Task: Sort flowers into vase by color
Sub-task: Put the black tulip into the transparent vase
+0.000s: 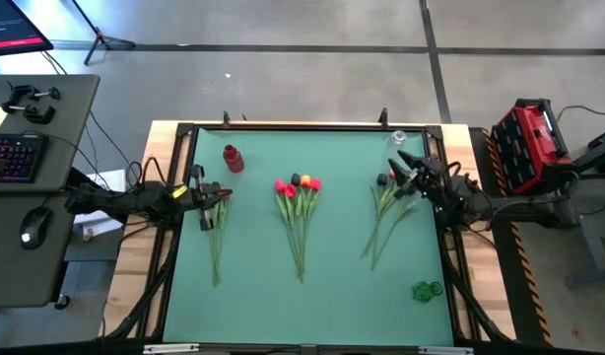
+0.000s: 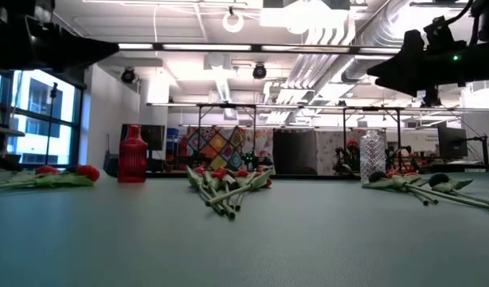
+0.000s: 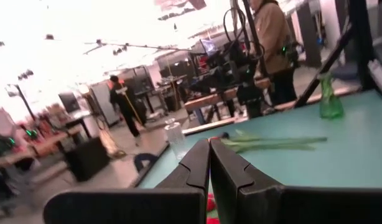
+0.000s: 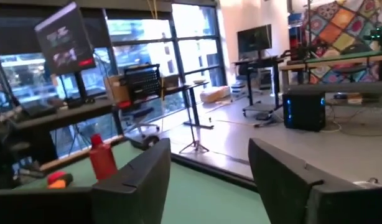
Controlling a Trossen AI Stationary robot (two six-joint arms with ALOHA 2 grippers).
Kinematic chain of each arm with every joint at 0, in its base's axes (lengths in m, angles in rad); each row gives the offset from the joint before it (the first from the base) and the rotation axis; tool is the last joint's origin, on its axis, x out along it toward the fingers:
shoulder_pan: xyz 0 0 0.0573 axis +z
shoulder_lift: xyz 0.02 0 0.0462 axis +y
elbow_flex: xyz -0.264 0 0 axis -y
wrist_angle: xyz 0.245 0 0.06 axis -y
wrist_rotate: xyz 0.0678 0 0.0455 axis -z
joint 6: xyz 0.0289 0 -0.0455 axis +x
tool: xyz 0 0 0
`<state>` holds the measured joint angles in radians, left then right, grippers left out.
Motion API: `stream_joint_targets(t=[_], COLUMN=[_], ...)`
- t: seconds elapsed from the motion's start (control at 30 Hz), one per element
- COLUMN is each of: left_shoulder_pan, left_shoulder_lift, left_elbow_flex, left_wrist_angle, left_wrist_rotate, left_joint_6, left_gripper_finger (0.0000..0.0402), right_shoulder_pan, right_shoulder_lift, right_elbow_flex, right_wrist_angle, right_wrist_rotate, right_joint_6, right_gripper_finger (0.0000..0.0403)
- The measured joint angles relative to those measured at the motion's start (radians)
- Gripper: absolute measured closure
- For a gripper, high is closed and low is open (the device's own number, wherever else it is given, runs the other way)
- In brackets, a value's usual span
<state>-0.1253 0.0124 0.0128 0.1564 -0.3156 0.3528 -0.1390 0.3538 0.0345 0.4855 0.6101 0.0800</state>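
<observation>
Three bunches of flowers lie flat on the green mat [image 1: 332,296]. The left bunch [image 1: 216,247] has red heads [image 2: 87,171]. The middle bunch [image 1: 299,212] has red and orange heads. The right bunch [image 1: 384,217] has near-black heads [image 1: 381,179]. A red vase [image 1: 233,158] stands at the far left, a clear vase [image 1: 397,141] at the far right and a green vase [image 1: 428,290] at the near right. My left gripper [image 3: 209,158] is shut and hangs level above the left bunch's heads. My right gripper [image 4: 209,171] is open, level, above the right bunch's heads.
A black frame [image 1: 283,128] rims the mat. Off the table's left side is a desk with a keyboard [image 1: 12,158] and mouse; off its right side sits a red case [image 1: 529,143]. People [image 3: 272,37] stand in the room beyond. Bare mat lies between the bunches.
</observation>
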Motion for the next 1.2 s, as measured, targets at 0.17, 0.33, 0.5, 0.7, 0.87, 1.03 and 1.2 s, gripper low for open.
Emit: stream_joint_targets(t=[0.17,0.33,0.5,0.7,0.87,1.03,1.2], left_shoulder_pan=[0.000,0.000,0.000,0.000,0.000,0.000,0.000], left_shoulder_lift=[0.000,0.000,0.000,0.000,0.000,0.000,0.000], left_elbow_flex=[0.000,0.000,0.000,0.000,0.000,0.000,0.000], left_wrist_angle=[-0.001,-0.001,-0.002,-0.002,-0.002,-0.002,-0.002], left_wrist_rotate=[0.001,0.001,0.001,0.001,0.001,0.001,0.001], left_joint_6=[-0.079,-0.089,-0.089,-0.089,-0.089,-0.089,-0.089], left_gripper_finger=[0.0401,0.0401,0.0401,0.0401,0.0401,0.0401,0.0401], right_shoulder_pan=[-0.019,-0.018,-0.018,-0.018,-0.018,-0.018,-0.018], right_shoulder_lift=[0.019,0.019,0.019,0.019,0.019,0.018,0.019], right_elbow_flex=[0.000,0.000,0.000,0.000,0.000,0.000,0.000], right_wrist_angle=[0.099,0.175,0.134,0.158,0.139,0.163,0.113], right_wrist_rotate=[-0.133,-0.241,-0.249,-0.252,-0.253,-0.245,-0.245], right_joint_6=[-0.002,-0.002,0.049,0.128,0.164,0.144,0.205], right_gripper_finger=[0.0192,0.0192,0.0192,0.0192,0.0192,0.0193,0.0216])
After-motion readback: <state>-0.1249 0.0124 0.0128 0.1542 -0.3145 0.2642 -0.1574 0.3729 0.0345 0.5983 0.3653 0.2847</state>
